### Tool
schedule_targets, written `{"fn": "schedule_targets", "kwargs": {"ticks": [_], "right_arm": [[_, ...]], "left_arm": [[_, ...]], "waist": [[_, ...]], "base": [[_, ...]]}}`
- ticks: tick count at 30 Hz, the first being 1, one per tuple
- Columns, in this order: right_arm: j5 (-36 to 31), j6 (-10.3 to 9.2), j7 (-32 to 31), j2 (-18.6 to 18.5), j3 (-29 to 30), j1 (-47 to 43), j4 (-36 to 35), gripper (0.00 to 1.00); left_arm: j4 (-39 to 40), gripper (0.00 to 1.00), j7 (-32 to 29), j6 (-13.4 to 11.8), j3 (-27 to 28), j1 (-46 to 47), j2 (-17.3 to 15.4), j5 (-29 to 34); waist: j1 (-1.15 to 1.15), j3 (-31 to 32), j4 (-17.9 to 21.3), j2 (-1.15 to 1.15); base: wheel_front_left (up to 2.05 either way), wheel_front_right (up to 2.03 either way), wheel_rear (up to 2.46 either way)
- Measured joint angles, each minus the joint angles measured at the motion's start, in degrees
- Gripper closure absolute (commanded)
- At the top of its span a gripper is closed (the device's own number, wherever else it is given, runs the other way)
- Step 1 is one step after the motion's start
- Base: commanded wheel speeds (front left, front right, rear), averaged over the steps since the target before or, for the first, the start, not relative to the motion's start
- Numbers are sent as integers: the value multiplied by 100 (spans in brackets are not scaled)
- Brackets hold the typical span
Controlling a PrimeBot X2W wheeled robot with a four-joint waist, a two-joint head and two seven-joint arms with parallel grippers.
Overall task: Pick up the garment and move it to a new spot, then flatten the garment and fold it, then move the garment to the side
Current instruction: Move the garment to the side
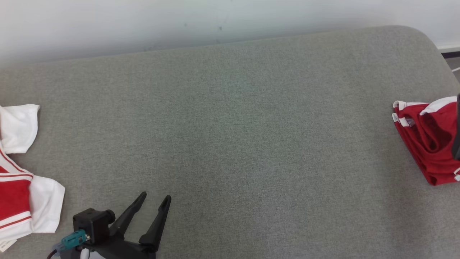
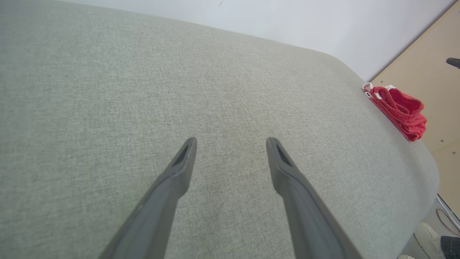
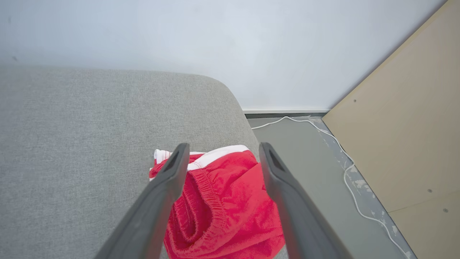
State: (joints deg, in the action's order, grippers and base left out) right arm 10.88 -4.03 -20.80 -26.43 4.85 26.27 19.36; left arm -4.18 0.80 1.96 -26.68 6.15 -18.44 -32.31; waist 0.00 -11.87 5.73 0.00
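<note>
1. Plainly, the folded red fabric garment with white trim (image 1: pixel 427 144) lies at the 3 o'clock edge of the grey fabric-covered tabletop (image 1: pixel 230 126), near its rounded corner.
2. The right tool (image 3: pixel 222 145) is poised over that garment. Its two dark fingers are spread wide, with red cloth showing between them and nothing pinched. I cannot tell whether the fingers touch the cloth.
3. The left tool (image 1: pixel 156 196) sits at 7 o'clock in the head view. Its fingers are spread and hold nothing, over bare grey fabric and well apart from the garment.
4. A crumpled red-and-white cloth top (image 1: pixel 21 180) lies at 9 o'clock on the tabletop's edge, near the left tool but not touching it.
5. At 3 o'clock in the right wrist view, a thin white cable (image 3: pixel 284 118) trails across the grey floor (image 3: pixel 309 172) beside a flat beige board (image 3: pixel 413 144).
</note>
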Motion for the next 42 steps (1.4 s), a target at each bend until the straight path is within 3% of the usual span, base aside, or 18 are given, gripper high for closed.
{"fn": "schedule_targets", "kwargs": {"ticks": [10,23,27,32,42], "right_arm": [[936,414,1117,905,154,-489,-499,0],[1311,453,2391,1831,349,-1719,-1067,0],[1368,490,2594,2005,259,-1962,-1088,0],[1330,722,2672,2094,-140,-2140,-1106,0],[1172,789,2795,2086,-417,-2236,-1156,0]], "left_arm": [[-68,0,377,-140,193,50,40,168],[-261,0,909,-472,364,105,209,312],[-327,0,957,-498,379,75,209,314],[-352,0,1034,-545,430,-59,198,314],[-364,0,1098,-570,582,-124,164,313]], "waist": [[0,284,-192,-1],[-1,758,-596,-1],[-1,885,-742,0],[-1,994,-929,0],[0,997,-1252,0]], "base": [[0,0,0],[0,0,0],[0,0,0],[0,0,0],[0,0,0]]}}
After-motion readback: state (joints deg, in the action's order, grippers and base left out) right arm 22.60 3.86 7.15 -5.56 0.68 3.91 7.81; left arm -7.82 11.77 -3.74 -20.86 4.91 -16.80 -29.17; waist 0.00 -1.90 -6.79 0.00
